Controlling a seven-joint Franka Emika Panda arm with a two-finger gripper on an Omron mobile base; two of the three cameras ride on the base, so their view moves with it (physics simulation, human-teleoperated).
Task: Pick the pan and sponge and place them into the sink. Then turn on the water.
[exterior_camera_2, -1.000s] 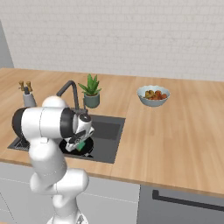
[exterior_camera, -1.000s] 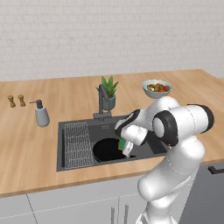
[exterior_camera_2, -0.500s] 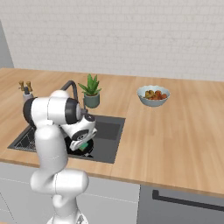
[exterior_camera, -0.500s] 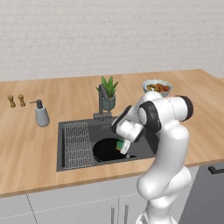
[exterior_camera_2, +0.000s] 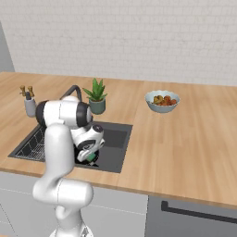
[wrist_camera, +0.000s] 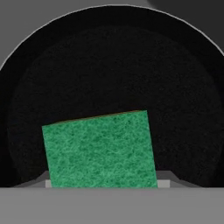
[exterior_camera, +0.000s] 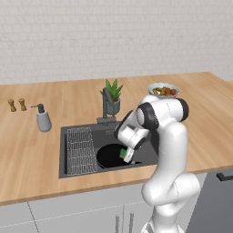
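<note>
The arm is bent down over the sink (exterior_camera: pixel 77 170), with the gripper (exterior_camera: pixel 127 156) hanging just above the pan (exterior_camera: pixel 108 156), which already lies in the basin to the right of the wire rack (exterior_camera: pixel 81 150). Clamped between the fingers is the sponge (wrist_camera: pixel 101 149) — green face toward the hand camera, a thin yellowish edge along its top — so the jaws stand fairly wide, closed on the block rather than free. From the right side the sponge (exterior_camera_2: pixel 92 159) shows as a green speck under the wrist, low inside the sink (exterior_camera_2: pixel 121 152).

The pan (wrist_camera: pixel 113 65) spreads under the sponge in the hand view, so a release here would probably drop the sponge inside it. That counts as in the sink, I would think, but a soft block let go from a height can bounce or tip off the rim — I cannot tell how high it hangs.

The bigger risk, in my judgement, comes afterwards. The faucet (exterior_camera: pixel 107 105) rises at the far edge of the basin, close behind the bent forearm, with the potted plant (exterior_camera: pixel 113 95) just beside it and the soap dispenser (exterior_camera: pixel 43 119) further left. Lifting out carelessly could clip the spout, and reaching for the handle from this folded pose could knock the plant. The fruit bowl (exterior_camera: pixel 163 89) sits well clear on the right
</note>
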